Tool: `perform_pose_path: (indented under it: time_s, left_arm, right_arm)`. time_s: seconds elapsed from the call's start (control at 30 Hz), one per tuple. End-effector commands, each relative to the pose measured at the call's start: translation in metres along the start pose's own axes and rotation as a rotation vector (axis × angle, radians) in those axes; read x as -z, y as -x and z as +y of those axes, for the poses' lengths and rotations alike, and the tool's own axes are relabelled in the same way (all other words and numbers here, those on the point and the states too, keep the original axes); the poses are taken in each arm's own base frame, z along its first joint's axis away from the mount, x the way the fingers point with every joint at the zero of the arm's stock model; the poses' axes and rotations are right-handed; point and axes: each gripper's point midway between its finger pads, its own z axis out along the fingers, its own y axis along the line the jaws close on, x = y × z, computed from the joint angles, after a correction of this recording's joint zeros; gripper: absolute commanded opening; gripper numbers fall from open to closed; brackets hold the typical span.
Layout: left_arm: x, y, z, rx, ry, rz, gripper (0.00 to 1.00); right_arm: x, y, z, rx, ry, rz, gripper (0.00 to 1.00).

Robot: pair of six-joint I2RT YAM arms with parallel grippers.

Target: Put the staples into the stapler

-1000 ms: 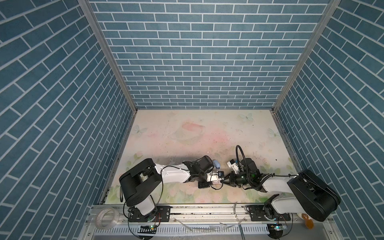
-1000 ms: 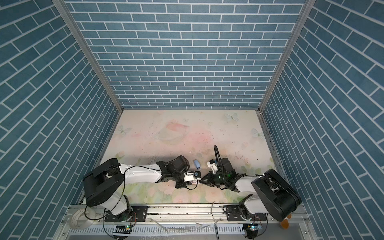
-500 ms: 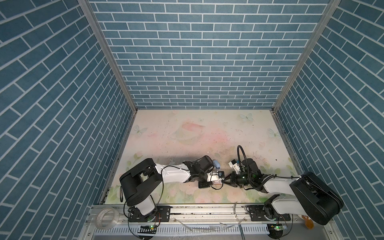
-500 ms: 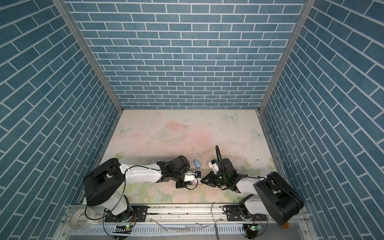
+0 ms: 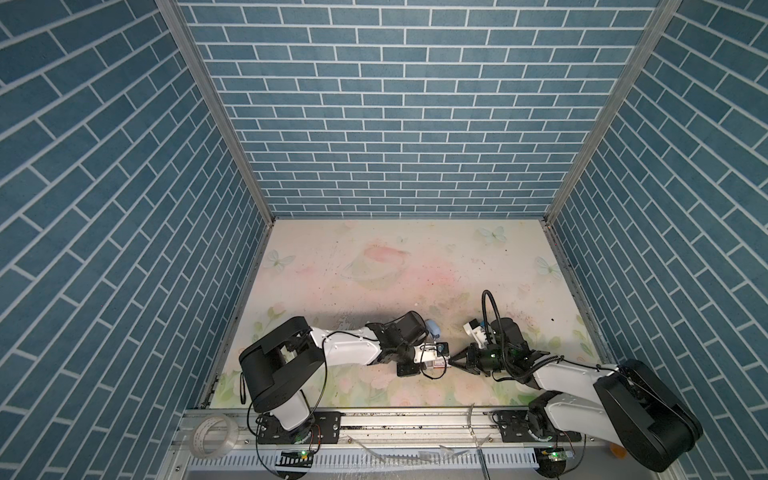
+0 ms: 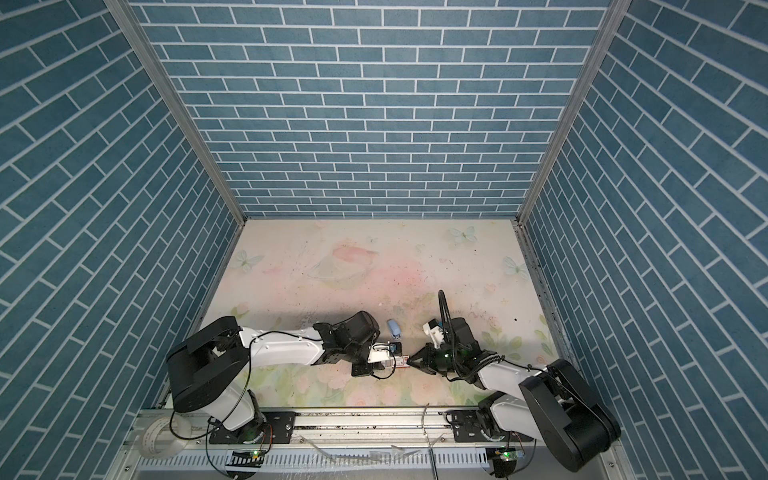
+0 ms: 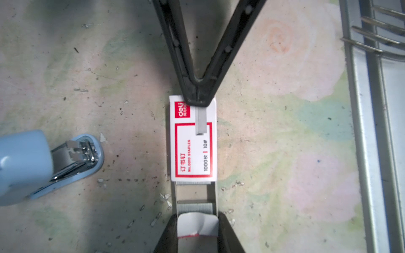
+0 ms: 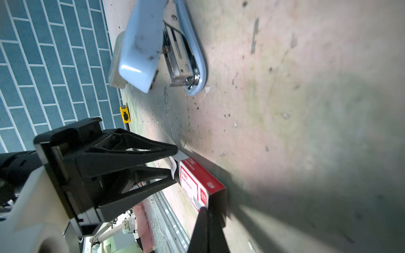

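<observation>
Your right hand (image 7: 198,99) is shut with no strip in it, its fingertips pressed on the box's sleeve, drawing it off the tray. Your left hand (image 7: 197,221) is nearly shut, gripping the box's tray end. The grey strip is only a picture printed on the box, so there is nothing to pinch. Only the left wrist view shows the strip well. The stapler (image 7: 72,157) lies open near the box.

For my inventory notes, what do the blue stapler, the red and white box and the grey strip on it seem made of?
Stapler: likely a glossy light-blue plastic shell, going by its highlight, over shiny chromed metal. Box: matte printed cardboard, with a creased flap. Strip: grey print on the box's cardboard, straight-edged.
</observation>
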Motion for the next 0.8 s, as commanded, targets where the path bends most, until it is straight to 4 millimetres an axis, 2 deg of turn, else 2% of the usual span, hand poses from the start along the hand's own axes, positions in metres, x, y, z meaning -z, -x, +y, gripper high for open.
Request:
perform_pose_path:
  time_s: [0.0, 0.47, 0.6, 0.77]
  left_arm:
    - [-0.005, -0.027, -0.009, 0.019, -0.031, 0.100, 0.26]
    - [-0.005, -0.027, -0.008, 0.020, -0.029, 0.099, 0.26]
    - [-0.005, -0.027, -0.008, 0.017, -0.028, 0.095, 0.28]
    - [-0.004, -0.025, -0.008, 0.019, -0.023, 0.090, 0.37]
  right_arm:
    - [0.006, -0.007, -0.015, -0.009, -0.056, 0.002, 0.03]
    - [0.030, -0.002, -0.039, -0.082, -0.194, -0.091, 0.06]
    - [0.034, 0.001, -0.037, -0.073, -0.186, -0.117, 0.13]
    - [0.038, 0.007, -0.028, -0.050, -0.163, -0.147, 0.24]
